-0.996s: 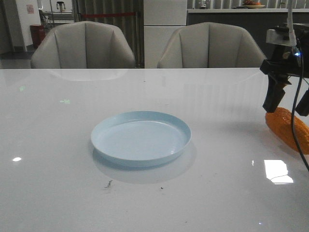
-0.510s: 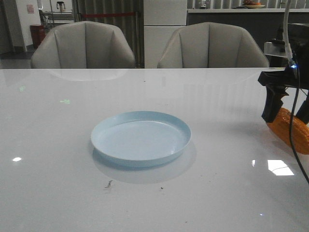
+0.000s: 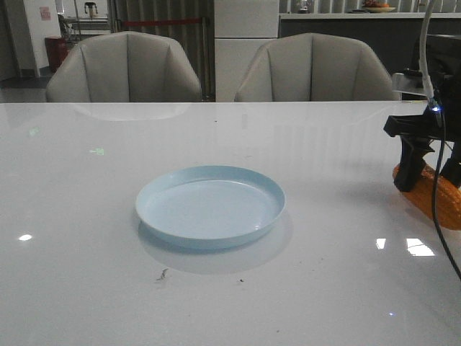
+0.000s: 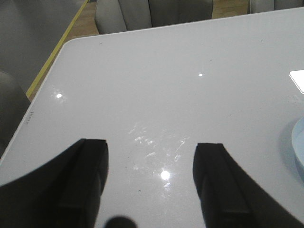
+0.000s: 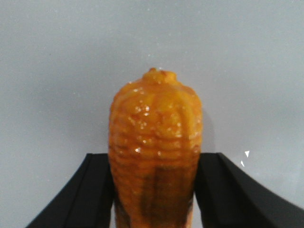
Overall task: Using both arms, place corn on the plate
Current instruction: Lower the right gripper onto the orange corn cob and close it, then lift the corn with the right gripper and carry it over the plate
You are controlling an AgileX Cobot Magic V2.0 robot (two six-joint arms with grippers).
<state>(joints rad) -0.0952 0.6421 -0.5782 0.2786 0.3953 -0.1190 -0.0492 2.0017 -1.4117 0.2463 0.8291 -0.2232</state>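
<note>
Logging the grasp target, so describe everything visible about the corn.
The corn is a glossy orange plastic cob with rows of bumpy kernels and a knobby tip. It lies on the white table at the far right, apart from the plate. The right gripper straddles it, fingers against its sides.

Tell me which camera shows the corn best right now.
The right wrist view: the corn fills the frame between the right hand's fingers, kernels clear. The front view shows only part of it at the table's right edge, behind the hand. The left wrist view shows no corn, just table and a sliver of plate.
</note>
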